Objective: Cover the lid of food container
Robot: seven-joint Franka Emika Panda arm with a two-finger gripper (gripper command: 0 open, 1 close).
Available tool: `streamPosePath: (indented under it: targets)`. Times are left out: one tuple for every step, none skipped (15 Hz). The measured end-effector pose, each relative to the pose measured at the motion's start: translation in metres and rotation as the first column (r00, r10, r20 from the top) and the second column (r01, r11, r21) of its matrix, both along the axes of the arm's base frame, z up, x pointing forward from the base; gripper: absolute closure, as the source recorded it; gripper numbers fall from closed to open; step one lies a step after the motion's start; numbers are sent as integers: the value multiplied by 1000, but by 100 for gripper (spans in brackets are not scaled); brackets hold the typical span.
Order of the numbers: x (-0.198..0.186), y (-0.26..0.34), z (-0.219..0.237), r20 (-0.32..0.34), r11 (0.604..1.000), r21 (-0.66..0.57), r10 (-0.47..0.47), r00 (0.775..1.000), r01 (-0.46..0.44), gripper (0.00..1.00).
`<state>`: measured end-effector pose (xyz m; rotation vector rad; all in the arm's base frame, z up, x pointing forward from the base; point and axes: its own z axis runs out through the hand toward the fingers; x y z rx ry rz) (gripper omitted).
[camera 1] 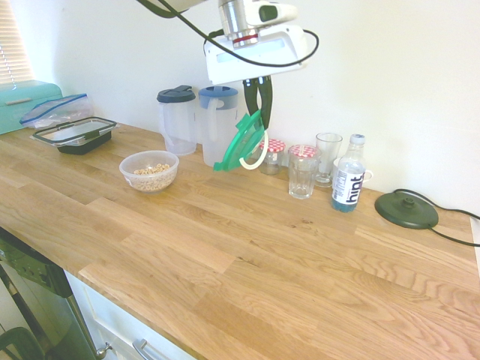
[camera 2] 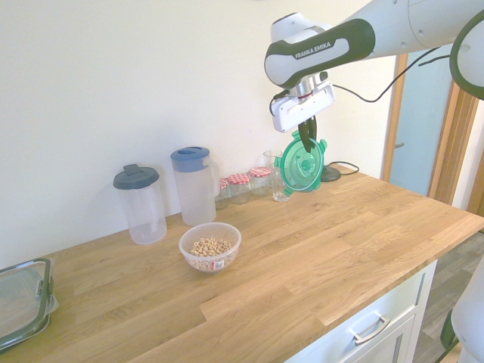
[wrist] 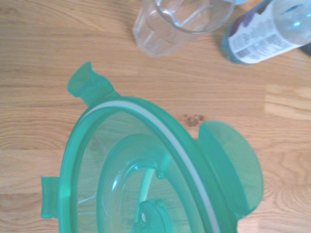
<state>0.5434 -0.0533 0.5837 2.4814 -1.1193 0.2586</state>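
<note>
Green translucent plastic is hanging from the claw [camera 2: 305, 138], which is pinching the lid [camera 2: 301, 166] by its upper edge, fingers pressed together on the rim. It is dangling nearly on edge, well above the wooden counter [camera 1: 247, 247], its white sealing ring [camera 1: 256, 153] partly drooping out on one side in the first exterior view. Off to the side of the claw, the wrist camera is showing a clear tumbler [wrist: 171, 22] and a labelled water bottle [wrist: 272, 31] standing on the wood.

Well off to the side of the claw and far below it, the food container [camera 2: 210, 246] is sitting open on the counter with beige grains inside. Nearer the claw, back against the wall, two blue-lidded pitchers [camera 2: 192, 184] and red-checked jars [camera 2: 240, 185] are crowding the route.

Judging from this, several things are threatening the carry. Because the grip is taking only a thin edge, the lid is free to swing or slip out during the sideways move. Its tilt is another worry: unless it is levelled before descending, one tab would catch the bowl's rim and tip the light bowl, spilling grains. A loose ring could also keep the lid from seating. A low path risks clipping the taller pitcher.
</note>
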Motion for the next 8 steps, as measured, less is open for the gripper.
streamPosePath:
  targets:
    - [-2,20,2,-7,997,-74,-6,1000,6,100]
    - [-5,43,4,-12,990,-142,-12,1000,10,100]
    - [-9,65,5,-14,978,-210,-16,1000,12,100]
    - [-13,87,5,-16,960,-279,-18,1000,13,100]
    - [-16,107,4,-18,938,-345,-19,1000,12,100]
    - [-18,124,1,-22,912,-410,-22,1000,11,100]
    - [-18,139,-2,-32,881,-472,-31,999,12,100]
    - [-18,153,-6,-46,852,-523,-44,998,13,100]
